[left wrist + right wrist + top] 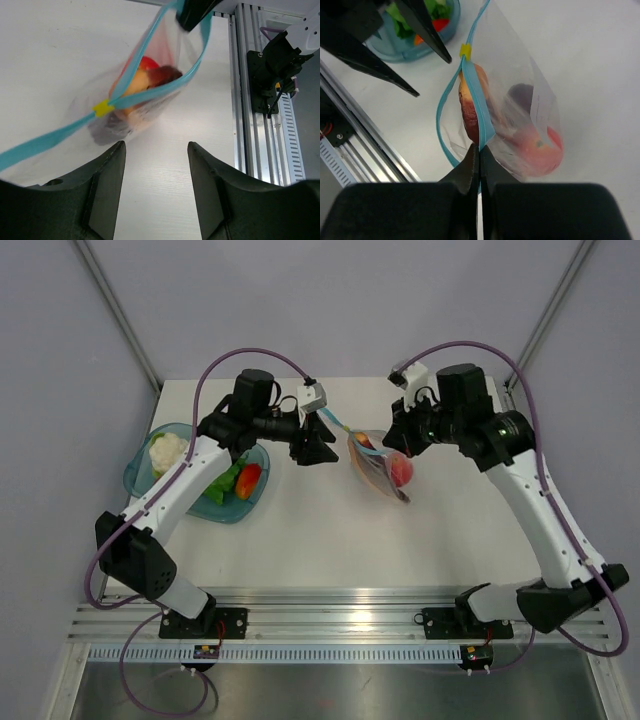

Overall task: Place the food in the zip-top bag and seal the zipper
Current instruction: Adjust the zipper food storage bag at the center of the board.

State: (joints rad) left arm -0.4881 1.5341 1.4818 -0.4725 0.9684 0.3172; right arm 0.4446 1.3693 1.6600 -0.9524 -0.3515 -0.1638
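Note:
The clear zip-top bag (pixel 380 468) hangs just above the table centre, with red (pixel 540 147), orange (pixel 480 75) and dark purple (pixel 522 95) food inside. My right gripper (pixel 392 440) (pixel 479 150) is shut on its teal zipper (pixel 481 117), at the still-parted mouth. A yellow slider (pixel 465 51) (pixel 102 107) sits on the strip; beyond it the joined zipper (pixel 45 142) runs left toward my left gripper. My left gripper (pixel 318 452) (pixel 156 143) is open and empty, just left of the bag (pixel 145 95), with only table between its fingers.
A teal bowl (pixel 140 475) at the left holds a white cauliflower piece (pixel 168 450), green pieces (pixel 225 480) and a red-orange piece (pixel 248 480). The aluminium rail (pixel 250 100) runs along the table's near edge. White walls stand behind and to both sides.

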